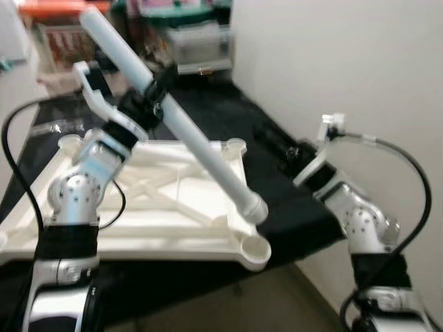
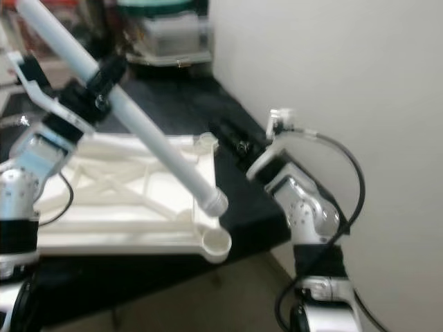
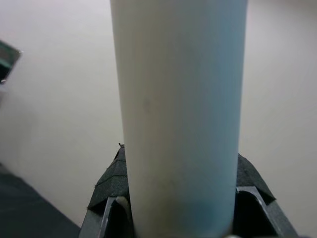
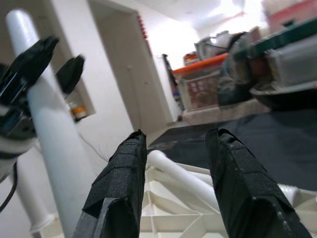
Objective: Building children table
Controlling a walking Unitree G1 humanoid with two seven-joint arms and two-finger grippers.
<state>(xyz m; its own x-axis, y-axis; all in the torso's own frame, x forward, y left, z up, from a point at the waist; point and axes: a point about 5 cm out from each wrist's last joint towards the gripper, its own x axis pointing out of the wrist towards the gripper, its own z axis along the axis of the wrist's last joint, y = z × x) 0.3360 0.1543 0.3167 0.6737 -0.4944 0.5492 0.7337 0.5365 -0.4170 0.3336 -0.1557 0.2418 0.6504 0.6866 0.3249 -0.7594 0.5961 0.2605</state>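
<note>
A white table top (image 1: 173, 228) lies upside down on the black-covered bench, ribs up, with round leg sockets at its corners. My left gripper (image 1: 154, 97) is shut on a long white table leg (image 1: 187, 131), held slanted, its lower end (image 1: 252, 207) hanging just above the near right corner socket (image 1: 255, 250). The left wrist view has the white leg (image 3: 178, 114) between the black fingers (image 3: 111, 183). My right gripper (image 4: 176, 188) is open, held well above the bench by the wall at the table top's right; its view looks across the white frame (image 4: 183, 218) toward the held leg (image 4: 49, 139).
A white wall (image 1: 332, 62) runs close along the bench's right edge. Storage bins and boxes (image 1: 194, 41) crowd the far end of the bench. Bare floor (image 1: 242, 304) lies below the bench's near edge. A black cable (image 1: 17, 173) loops beside my left arm.
</note>
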